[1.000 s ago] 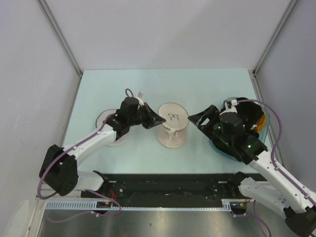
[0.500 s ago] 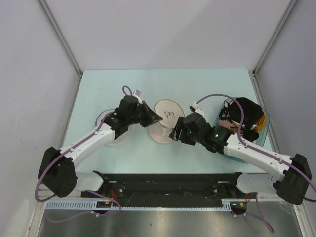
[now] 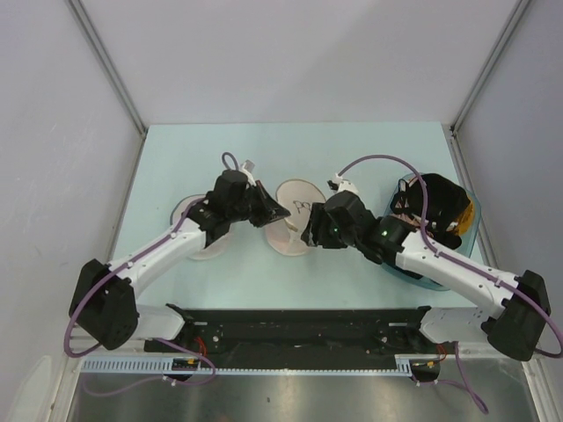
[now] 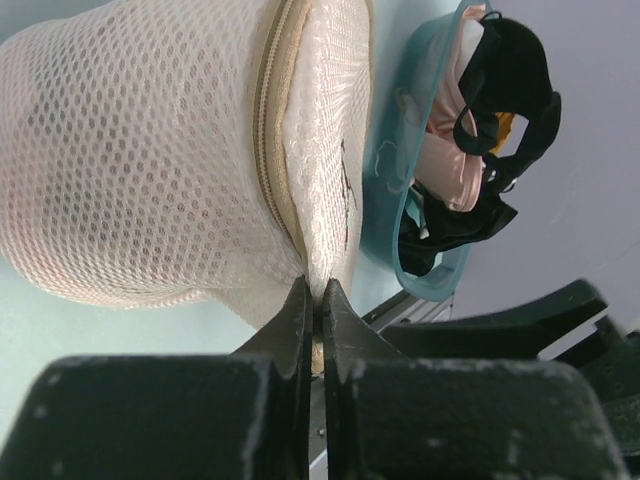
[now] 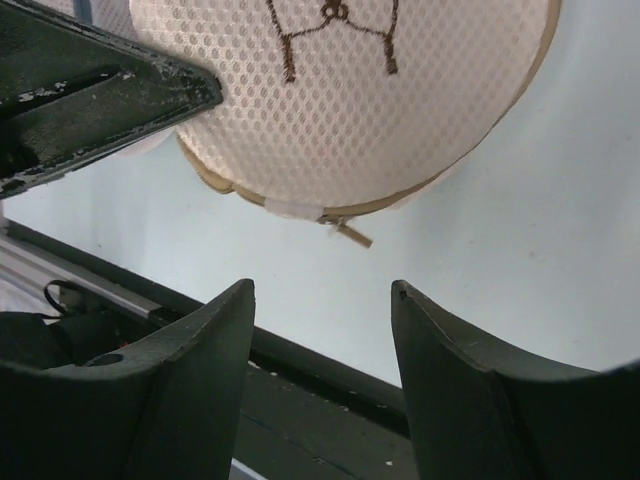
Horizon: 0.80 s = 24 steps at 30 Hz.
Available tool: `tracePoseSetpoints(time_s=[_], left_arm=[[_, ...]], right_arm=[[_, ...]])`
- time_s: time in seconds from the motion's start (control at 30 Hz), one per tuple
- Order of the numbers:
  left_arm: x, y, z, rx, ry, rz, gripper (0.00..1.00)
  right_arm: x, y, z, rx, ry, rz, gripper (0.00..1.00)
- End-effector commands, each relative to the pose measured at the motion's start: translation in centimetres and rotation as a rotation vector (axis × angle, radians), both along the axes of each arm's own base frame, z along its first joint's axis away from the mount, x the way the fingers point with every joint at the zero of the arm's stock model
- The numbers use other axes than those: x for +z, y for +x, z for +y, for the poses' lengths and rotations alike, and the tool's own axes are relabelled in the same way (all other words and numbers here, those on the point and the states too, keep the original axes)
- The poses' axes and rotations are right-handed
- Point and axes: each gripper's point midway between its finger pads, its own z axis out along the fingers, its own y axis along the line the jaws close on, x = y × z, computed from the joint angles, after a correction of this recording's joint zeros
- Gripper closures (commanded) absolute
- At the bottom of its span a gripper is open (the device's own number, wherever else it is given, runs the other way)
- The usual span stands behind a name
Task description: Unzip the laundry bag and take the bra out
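Two grippers flank the laundry bag (image 4: 150, 150): left gripper (image 4: 315, 295) clamps its seam, right gripper (image 5: 320, 300) gapes empty before the zip pull (image 5: 352, 236). Unzipping next needs that tab nipped.

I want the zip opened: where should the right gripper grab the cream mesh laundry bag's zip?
The small tan pull tab at the seam of the cream domed mesh bag; it juts free toward the open right gripper, so come straight in.
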Motion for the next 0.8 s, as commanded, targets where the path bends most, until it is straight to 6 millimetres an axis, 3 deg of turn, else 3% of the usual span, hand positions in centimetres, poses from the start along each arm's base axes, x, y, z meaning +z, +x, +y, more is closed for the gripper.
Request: tracePoseSetpoints(time_s=[0.0,0.13,0.23,0.43,0.77], left_arm=[[1.7,0.6,-1.6,-0.138,0.019,-0.096,1.0],[1.5,0.3,-3.3,-0.257,0.002,-0.081,1.0],[1.0,0.1,-3.8,-0.284,-0.015,-0.058,0.99],[1.2,0.3,-3.9,-0.289,-0.021,-0.069,1.0],[1.3,0.4,-3.5,-0.282,-0.018,-0.073,1.0]], right_arm=[[1.7,0.9,-1.2,0.119,-0.027,-0.049,0.39],[1.8,1.0,-1.4,0.192,-0.024,-0.058,0.39],[1.2,0.1,-0.2,0.261,-0.007,-0.028,0.39],[-1.0,-0.4,0.4,0.276,-0.087,-0.011,0.3],[-2.4,0.1,0.3,0.252,-0.1,-0.009,0.31]])
